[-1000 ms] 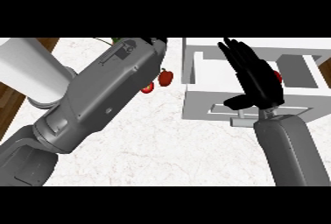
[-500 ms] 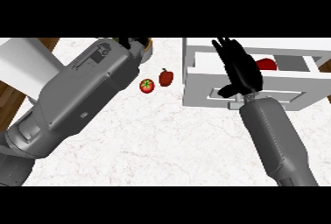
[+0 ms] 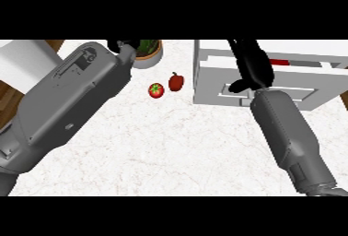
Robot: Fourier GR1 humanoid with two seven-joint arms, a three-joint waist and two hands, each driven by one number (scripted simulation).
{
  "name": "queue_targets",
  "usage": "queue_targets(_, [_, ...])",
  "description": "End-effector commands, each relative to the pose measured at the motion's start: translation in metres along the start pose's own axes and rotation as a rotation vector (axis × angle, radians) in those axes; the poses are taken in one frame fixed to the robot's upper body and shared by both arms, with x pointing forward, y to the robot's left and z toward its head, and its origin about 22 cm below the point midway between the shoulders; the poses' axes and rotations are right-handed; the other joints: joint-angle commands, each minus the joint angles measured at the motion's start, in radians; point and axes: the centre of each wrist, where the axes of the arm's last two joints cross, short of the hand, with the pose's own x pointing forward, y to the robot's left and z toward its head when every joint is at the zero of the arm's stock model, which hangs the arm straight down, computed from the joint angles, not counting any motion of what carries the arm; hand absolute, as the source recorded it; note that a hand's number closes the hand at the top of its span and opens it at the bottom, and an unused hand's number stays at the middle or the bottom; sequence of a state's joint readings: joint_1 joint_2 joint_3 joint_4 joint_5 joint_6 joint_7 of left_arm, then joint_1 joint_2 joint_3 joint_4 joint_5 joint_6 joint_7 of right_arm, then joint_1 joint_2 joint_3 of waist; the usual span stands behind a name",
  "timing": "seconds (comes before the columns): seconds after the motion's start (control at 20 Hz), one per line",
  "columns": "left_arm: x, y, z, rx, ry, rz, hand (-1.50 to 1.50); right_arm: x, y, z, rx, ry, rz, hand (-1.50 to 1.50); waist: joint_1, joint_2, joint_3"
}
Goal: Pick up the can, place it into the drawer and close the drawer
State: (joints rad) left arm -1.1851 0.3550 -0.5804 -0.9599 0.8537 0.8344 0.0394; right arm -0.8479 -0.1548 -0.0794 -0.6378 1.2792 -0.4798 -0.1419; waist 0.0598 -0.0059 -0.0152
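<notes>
Although little of the can shows, a red patch inside the drawer beside our right hand, we judge it light, rigid and smooth. Right fingers extended, holding nothing; left hand's fingers hidden.

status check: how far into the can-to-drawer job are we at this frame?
Done: a red object, likely the can, lies inside the white drawer. In hand: the right robot hand is stretched over the drawer front, fingers straight, holding nothing. Left: the drawer is open, so closing remains. The left robot hand is mostly cut off by the top edge of the view. Tomato and pepper sit untouched on the counter.
</notes>
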Motion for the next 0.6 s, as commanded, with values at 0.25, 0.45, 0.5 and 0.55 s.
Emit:
queue_targets(0.25, [0.007,0.01,0.01,-0.011,-0.011,0.004,-1.5,-0.004,0.009,-0.013,-0.048,0.073,0.011,-1.5,0.031,0.03,0.018])
queue_targets(0.45, [0.016,0.028,0.008,-0.007,-0.016,0.003,-1.5,-0.003,0.002,-0.024,-0.079,0.059,0.022,-1.5,0.025,0.027,0.017])
queue_targets(0.5, [0.028,0.026,0.005,-0.027,-0.018,-0.004,-1.5,-0.012,-0.013,-0.034,-0.096,0.075,0.036,-1.5,0.032,0.033,0.018])
queue_targets(0.55, [0.002,0.028,0.011,-0.016,-0.005,-0.004,-1.5,-0.008,-0.011,-0.035,-0.111,0.075,0.033,-1.5,0.034,0.036,0.017])
